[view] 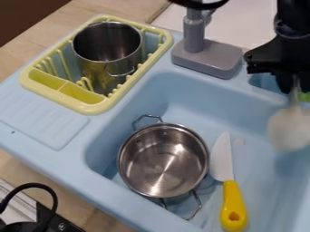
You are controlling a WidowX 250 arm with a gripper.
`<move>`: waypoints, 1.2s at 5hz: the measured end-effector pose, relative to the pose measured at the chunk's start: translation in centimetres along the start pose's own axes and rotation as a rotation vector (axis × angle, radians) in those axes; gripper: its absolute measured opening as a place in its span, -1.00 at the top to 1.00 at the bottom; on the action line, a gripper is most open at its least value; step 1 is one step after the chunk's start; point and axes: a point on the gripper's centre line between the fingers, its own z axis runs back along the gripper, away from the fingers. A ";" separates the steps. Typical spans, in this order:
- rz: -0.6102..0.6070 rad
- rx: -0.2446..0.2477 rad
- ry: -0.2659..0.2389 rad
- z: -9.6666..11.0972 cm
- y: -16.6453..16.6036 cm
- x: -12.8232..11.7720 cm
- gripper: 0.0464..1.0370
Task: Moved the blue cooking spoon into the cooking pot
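Note:
At the upper right, over the sink's far right part, the black gripper (292, 85) is shut on the thin handle of the cooking spoon (289, 130). The spoon hangs down below it with its broad head lowest; that head looks pale grey and blurred rather than blue. The steel cooking pot (163, 161) stands upright in the sink basin, left of and nearer the camera than the spoon. It has wire handles on two sides, and its inside shows nothing in it. Spoon and pot are well apart.
A yellow-handled knife (233, 206) lies in the light blue sink (109, 136), right of the pot. The grey faucet base (207, 59) stands at the sink's back edge. A yellow rack (91, 108) at upper left holds another steel pot (108, 63). Something green (304, 97) shows beside the gripper.

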 end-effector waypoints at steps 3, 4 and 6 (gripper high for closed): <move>-0.013 0.067 -0.065 3.3 2.6 -3.3 0.72; 0.010 0.025 -0.104 6.2 2.7 -4.1 0.72; 0.099 0.052 -0.174 9.9 6.4 -5.2 0.72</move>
